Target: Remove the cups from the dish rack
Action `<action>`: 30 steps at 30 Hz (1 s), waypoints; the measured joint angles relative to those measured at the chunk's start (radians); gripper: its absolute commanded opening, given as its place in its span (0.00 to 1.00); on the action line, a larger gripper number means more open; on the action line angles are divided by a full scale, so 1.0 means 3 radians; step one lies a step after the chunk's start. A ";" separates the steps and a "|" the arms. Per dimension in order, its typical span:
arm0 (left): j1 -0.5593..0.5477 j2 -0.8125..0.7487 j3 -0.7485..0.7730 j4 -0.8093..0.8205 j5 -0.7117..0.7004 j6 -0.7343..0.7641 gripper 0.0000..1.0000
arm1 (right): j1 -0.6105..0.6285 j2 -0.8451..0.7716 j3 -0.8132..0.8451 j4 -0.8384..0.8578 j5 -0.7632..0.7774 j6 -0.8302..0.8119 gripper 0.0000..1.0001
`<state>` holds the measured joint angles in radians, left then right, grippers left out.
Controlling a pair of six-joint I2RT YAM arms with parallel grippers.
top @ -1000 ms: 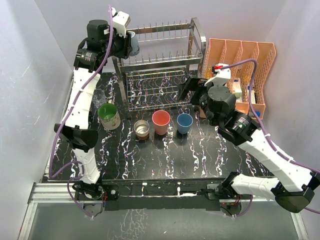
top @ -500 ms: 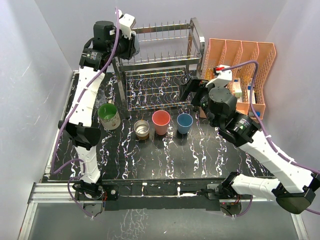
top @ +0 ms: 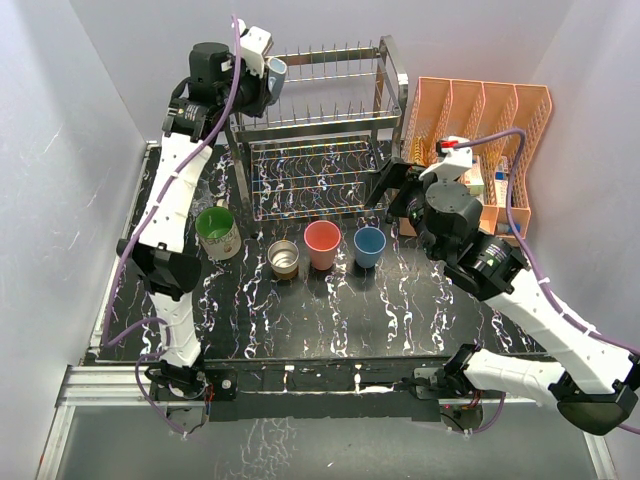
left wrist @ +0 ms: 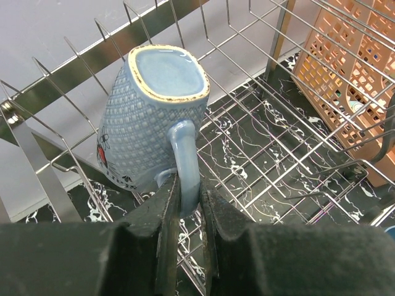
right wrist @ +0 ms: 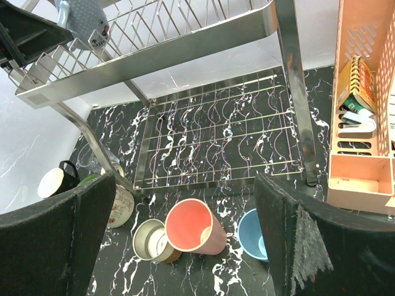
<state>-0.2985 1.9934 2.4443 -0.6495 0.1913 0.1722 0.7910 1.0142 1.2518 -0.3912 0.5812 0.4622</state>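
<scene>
The silver wire dish rack stands at the back of the table. My left gripper is at the left end of its upper tier, shut on the handle of a grey-blue mug. In the left wrist view the mug hangs base toward the camera over the prongs, its handle pinched in my left gripper. My right gripper is open and empty by the rack's right front corner. A dark green mug, metal cup, pink tumbler and blue tumbler stand in front of the rack.
An orange slotted organizer stands right of the rack, close to my right arm. A cream cup sits left of the rack in the right wrist view. The rack's lower tier holds nothing. White walls close in on the left, right and back.
My left gripper has shifted slightly right at the rack's upper tier with the mug in it. My right wrist has drifted a little to the right.
</scene>
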 measured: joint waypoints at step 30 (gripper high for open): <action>0.0028 -0.0411 -0.0790 0.1427 0.0937 -0.1167 0.00 | 0.0000 -0.0156 -0.0130 0.0000 0.0153 0.0149 0.98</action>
<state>-0.2901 1.8702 2.2074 -0.2214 0.4725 -0.1780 0.7910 0.9672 1.2129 -0.3912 0.6270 0.5068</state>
